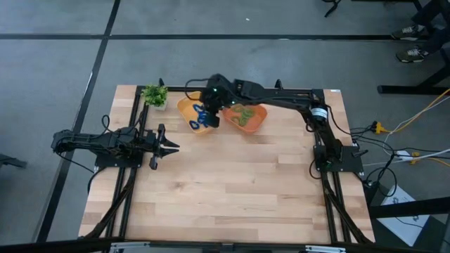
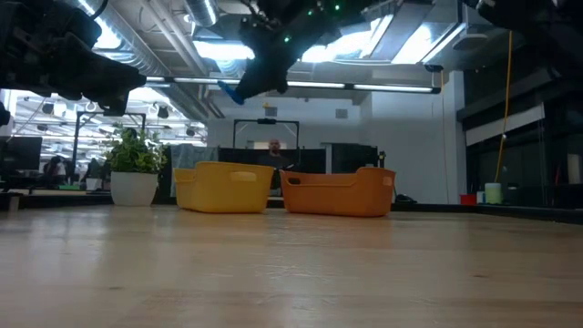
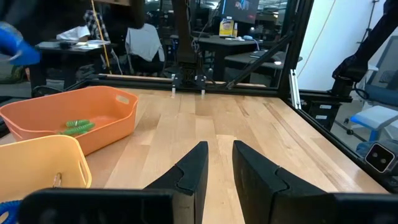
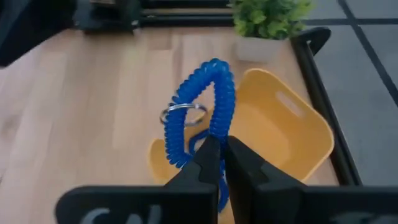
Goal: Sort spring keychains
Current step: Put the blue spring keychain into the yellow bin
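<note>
Smooth pale wood table (image 1: pixel 232 190) with long plank lines, dark metal rails along both sides

Two plastic tubs side by side at the far edge, each with rounded corners and a slot handle: yellow tub (image 1: pixel 188 111) on the left, orange tub (image 1: pixel 254 118) on the right, nearly touching

Right gripper (image 4: pixel 219 152) up in the air over the yellow tub, thin dark fingers pinched tight on a blue keychain (image 4: pixel 208 102)

Bright blue, springy plastic coil bent into a long loop, with a thin shiny metal ring (image 4: pixel 183 114) hooked on it, hanging above the yellow tub's open top

More blue coil (image 1: pixel 200 124) lying inside the yellow tub

Green keychains (image 3: pixel 78 126) inside the orange tub, small ridged curly coils on its smooth floor

Left gripper (image 3: pixel 217 168) well up over the left side of the table, well away from the tubs, two flat dark fingers apart with bare wood between them, holding nothing

Small leafy green plant (image 1: pixel 155 95) in a white pot at the far left corner, just beside the yellow tub

Grey floor with dark lines around the table, loose cables (image 1: pixel 411 140) on the right
</note>
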Robot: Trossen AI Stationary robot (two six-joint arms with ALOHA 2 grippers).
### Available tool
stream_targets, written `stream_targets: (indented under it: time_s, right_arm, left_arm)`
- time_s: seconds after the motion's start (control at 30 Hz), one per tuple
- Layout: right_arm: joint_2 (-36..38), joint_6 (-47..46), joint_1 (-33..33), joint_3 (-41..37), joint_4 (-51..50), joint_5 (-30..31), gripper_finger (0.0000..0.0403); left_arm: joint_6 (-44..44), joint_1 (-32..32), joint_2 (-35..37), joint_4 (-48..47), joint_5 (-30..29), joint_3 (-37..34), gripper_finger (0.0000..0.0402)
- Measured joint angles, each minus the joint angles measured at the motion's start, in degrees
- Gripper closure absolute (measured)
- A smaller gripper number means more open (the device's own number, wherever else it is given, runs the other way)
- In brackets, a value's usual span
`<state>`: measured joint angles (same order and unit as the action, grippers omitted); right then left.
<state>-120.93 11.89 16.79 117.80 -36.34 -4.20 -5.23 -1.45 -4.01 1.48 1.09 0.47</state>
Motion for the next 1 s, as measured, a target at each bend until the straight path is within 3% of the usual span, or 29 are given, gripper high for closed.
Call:
stream_targets:
  time_s: [0.43,0.83,1.0]
  right_arm:
    - [-7.17,-2.44,2.89,-0.04,3.88,0.04,0.0388]
    - [-7.38,-1.94,2.98,-0.04,4.51,0.09,0.0361]
    - [-7.36,0.62,2.96,-0.04,4.44,4.57,0.0341]
  left_arm:
    - [0.0,0.0,0.0,0.0,-0.01,0.0,0.0332]
    - [0.0,0.0,0.0,0.0,-0.01,0.0,0.0332]
    - [0.0,0.0,0.0,0.0,-0.01,0.0,0.0332]
